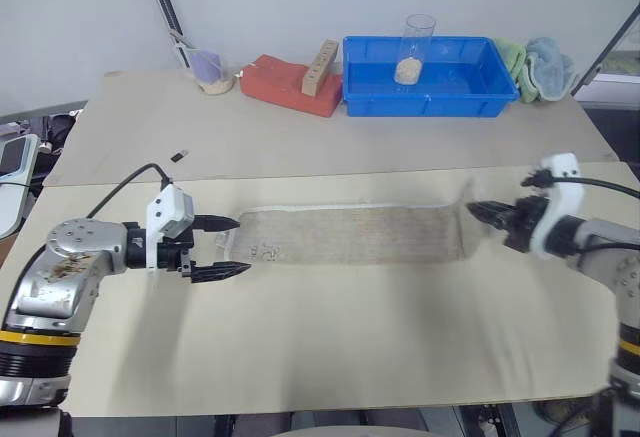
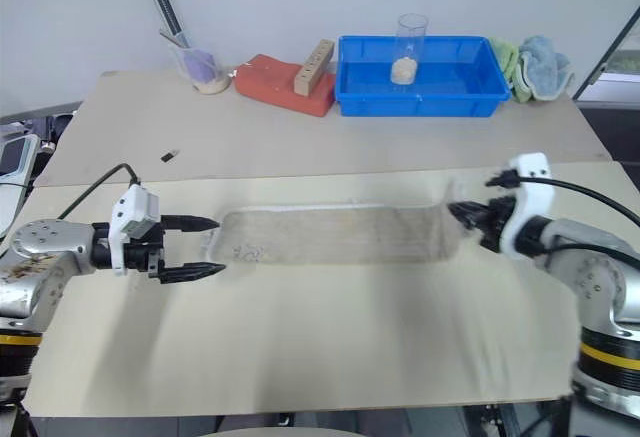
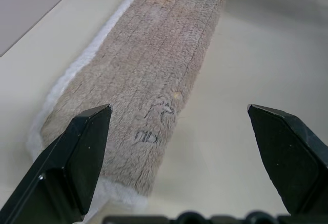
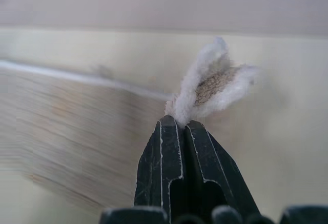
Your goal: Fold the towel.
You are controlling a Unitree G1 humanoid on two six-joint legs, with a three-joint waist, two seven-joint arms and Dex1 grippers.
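Towel (image 1: 355, 234) lies as a long narrow strip across the middle of the table (image 1: 330, 347), running from 9 o'clock to 3 o'clock, already folded lengthwise by the look of it. White edging runs along the far side; dark scribbled marks sit near the 9 o'clock end.

Right gripper (image 1: 478, 209) at the 3 o'clock end: fingers pinched fully together on a corner of the towel, with a small tuft of cloth and white edging poking out past the tips in the right wrist view. That end looks lifted well off the table.

Left gripper (image 1: 232, 247) at the 9 o'clock end: fingers spread wide, holding nothing, tips above and just past the towel's end and straddling it.

Risks, as I judge them:
- The right pinch is thin, on a corner only. A quick pull toward 9 o'clock could slip the cloth out.
- With only one corner held, the near corner may sag and the fold land skewed, edges not matching.
- The 9 o'clock end is unpinned; the whole strip may drag along the table instead of doubling over.
- The open left fingers sit close enough to snag or rumple that end if they shift.

Blue bin (image 1: 428, 79), red block (image 1: 292, 84) and bunched cloths (image 1: 535, 65) at 12 o'clock are well apart and no hazard.
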